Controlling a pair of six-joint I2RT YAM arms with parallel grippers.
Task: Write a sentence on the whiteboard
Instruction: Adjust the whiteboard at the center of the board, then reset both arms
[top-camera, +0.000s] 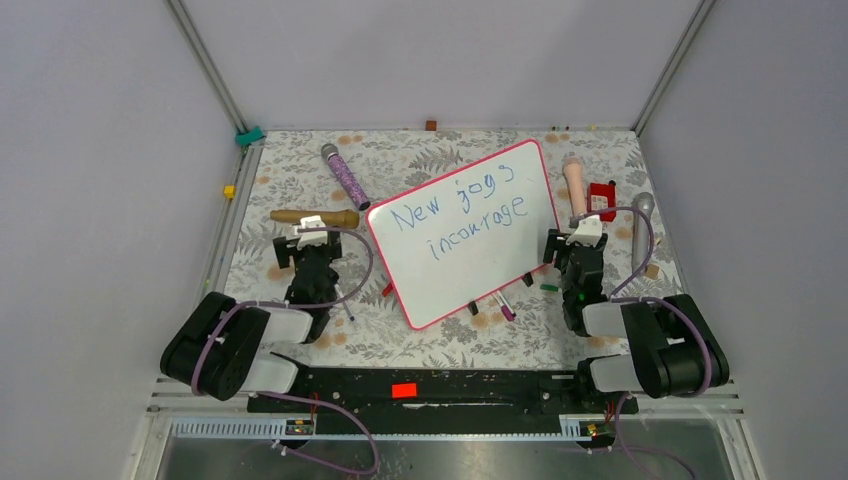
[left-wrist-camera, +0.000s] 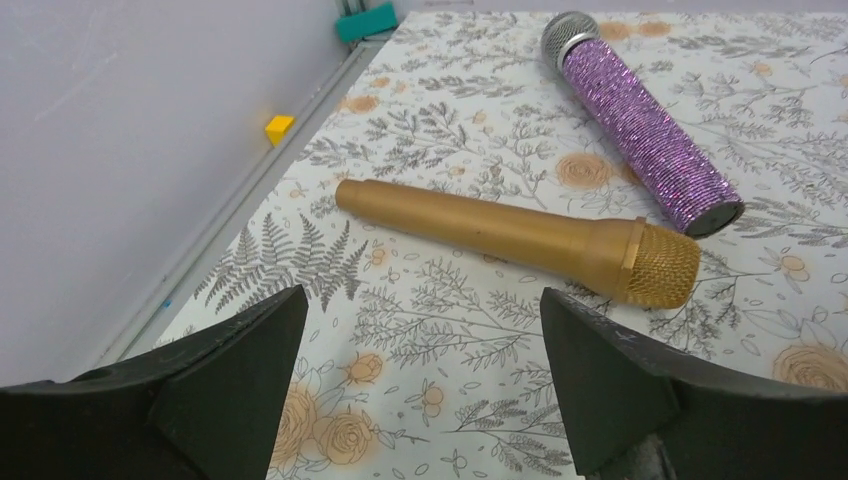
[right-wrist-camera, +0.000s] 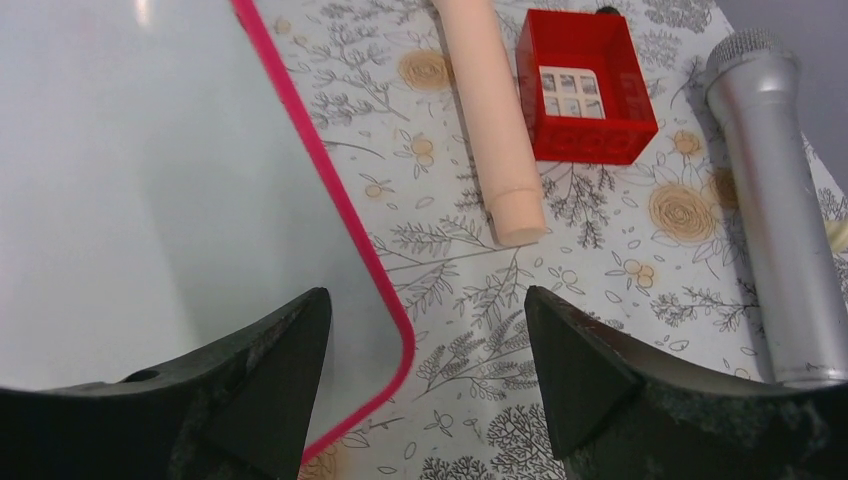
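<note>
On floral table (top-camera: 430, 150), pink-framed white whiteboard (top-camera: 450, 285) marked with blue handwritten sentence (top-camera: 465, 215); left end effector (left-wrist-camera: 420, 300), right end effector (right-wrist-camera: 425, 295) held spread.

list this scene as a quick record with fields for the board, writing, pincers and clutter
board: large glossy white board with pink-red frame, lying angled
writing: blue handwritten words, two lines, roughly "New jogs incourage"
left pincer: open, empty, facing gold metallic microphone
right pincer: open, empty, over board's corner
clutter: purple glitter microphone, red plastic box, silver microphone
</note>
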